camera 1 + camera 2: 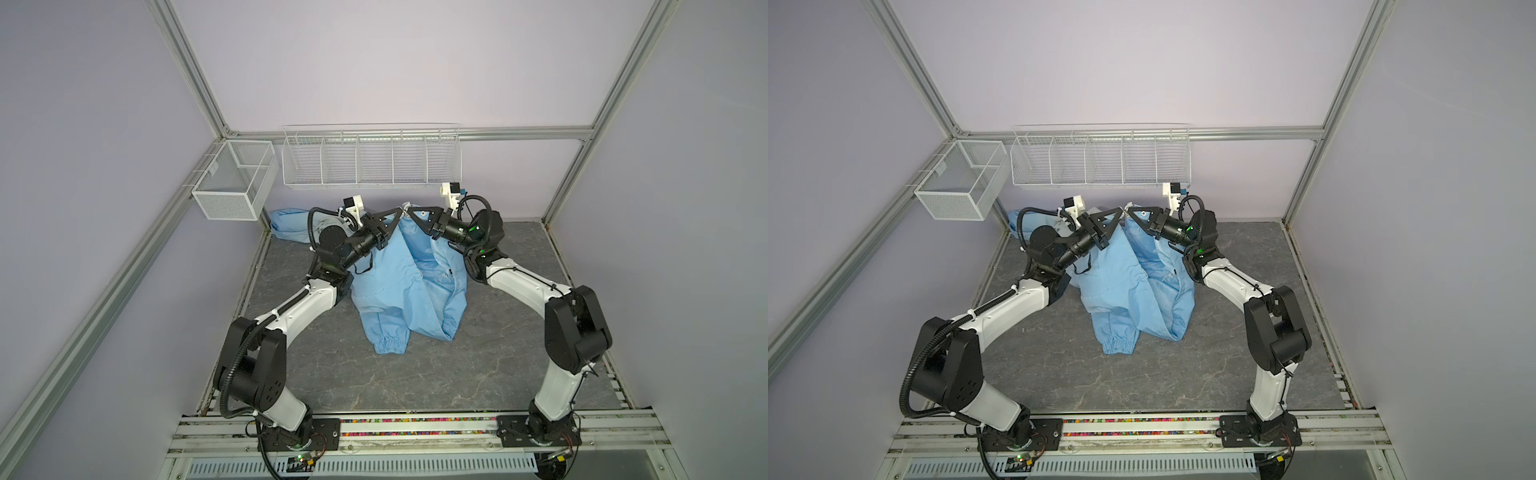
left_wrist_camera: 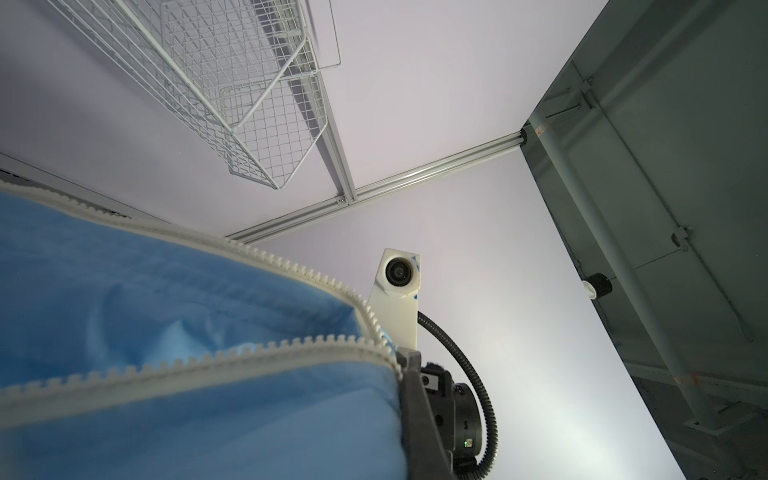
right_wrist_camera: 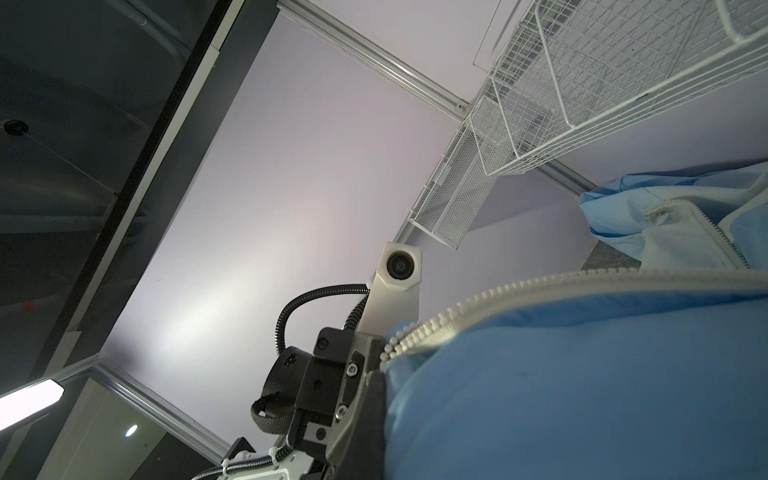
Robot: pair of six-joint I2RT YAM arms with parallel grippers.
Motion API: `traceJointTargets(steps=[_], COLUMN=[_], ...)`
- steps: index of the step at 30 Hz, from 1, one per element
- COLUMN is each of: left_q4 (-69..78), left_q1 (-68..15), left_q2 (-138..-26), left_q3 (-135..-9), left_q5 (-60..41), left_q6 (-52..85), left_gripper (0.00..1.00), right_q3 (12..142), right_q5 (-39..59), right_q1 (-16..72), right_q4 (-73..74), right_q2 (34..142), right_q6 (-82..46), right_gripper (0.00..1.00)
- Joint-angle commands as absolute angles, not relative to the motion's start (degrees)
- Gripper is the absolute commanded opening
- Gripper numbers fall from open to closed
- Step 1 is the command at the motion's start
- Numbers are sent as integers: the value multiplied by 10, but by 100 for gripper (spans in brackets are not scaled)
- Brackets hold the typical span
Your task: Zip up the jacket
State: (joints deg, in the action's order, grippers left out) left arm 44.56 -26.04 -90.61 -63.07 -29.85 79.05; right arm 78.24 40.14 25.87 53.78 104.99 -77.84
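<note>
The grey tabletop [image 1: 374, 386] carries the jacket [image 1: 399, 286] at its middle. One gathered cuff [image 1: 388, 345] lies nearest, flat on the surface. From there the body rises toward the far middle, where it is held lifted. The left fingers [image 1: 395, 215] are fully closed on the cream zipper [image 2: 249, 359] edge. The right fingers [image 1: 417, 218] are fully closed on the facing edge, their tips nearly meeting the left ones. The zipper teeth are exposed and unmeshed. A sleeve [image 1: 291, 224] trails at the far left. Behind, a wire rack [image 1: 370, 164] and a mesh basket [image 1: 232, 189] hang on the walls.
</note>
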Motion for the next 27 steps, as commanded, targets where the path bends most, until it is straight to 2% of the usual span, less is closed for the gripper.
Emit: traceJointTargets(steps=[1, 27], left_q4=[391, 401], left_q1=[-276, -291], left_q2=[-896, -888], left_q3=[-625, -653], left_q5=[-379, -414], left_q6=[770, 787], left_gripper=[0, 0], right_q3=[829, 810], right_q5=[342, 338], right_q1=[251, 256], right_q4=[589, 516], right_q2=[1049, 1045], right_q6=[-804, -784], right_gripper=[7, 7])
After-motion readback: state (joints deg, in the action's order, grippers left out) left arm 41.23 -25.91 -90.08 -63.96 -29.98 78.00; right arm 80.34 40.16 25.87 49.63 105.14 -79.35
